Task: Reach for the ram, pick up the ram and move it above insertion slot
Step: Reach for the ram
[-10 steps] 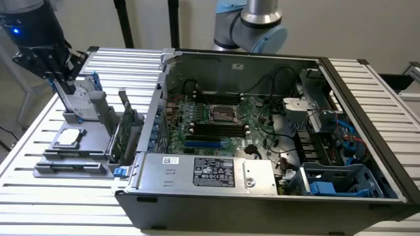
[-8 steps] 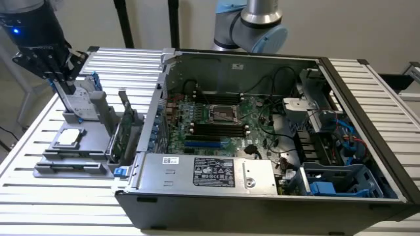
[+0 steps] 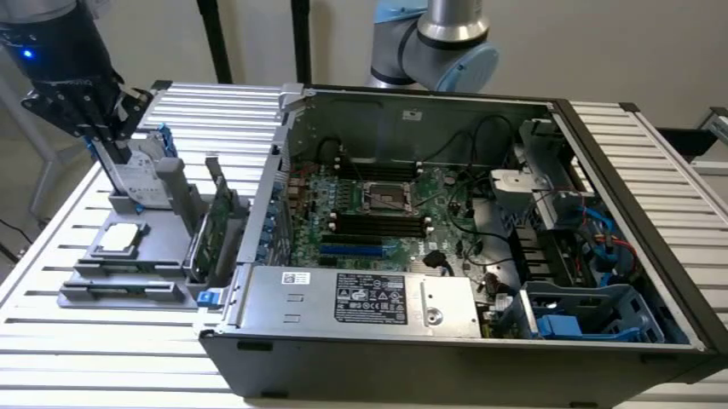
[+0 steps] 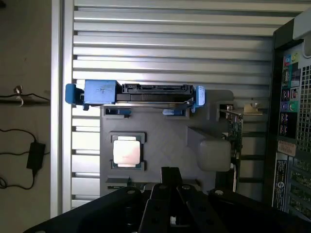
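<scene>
My gripper hangs over the grey parts fixture at the exterior view's left, outside the computer case. In the wrist view its fingertips meet with nothing between them. A long thin stick, which looks like the ram, lies in the fixture's front groove. The gripper is above and behind it, apart from it. In the wrist view that groove is mostly hidden behind my gripper. The motherboard's black slots lie inside the open case.
The fixture also carries a hard drive in a blue caddy, a processor and an upright green expansion card with a metal bracket. The open computer case stands right beside the fixture. All rest on a slatted metal table.
</scene>
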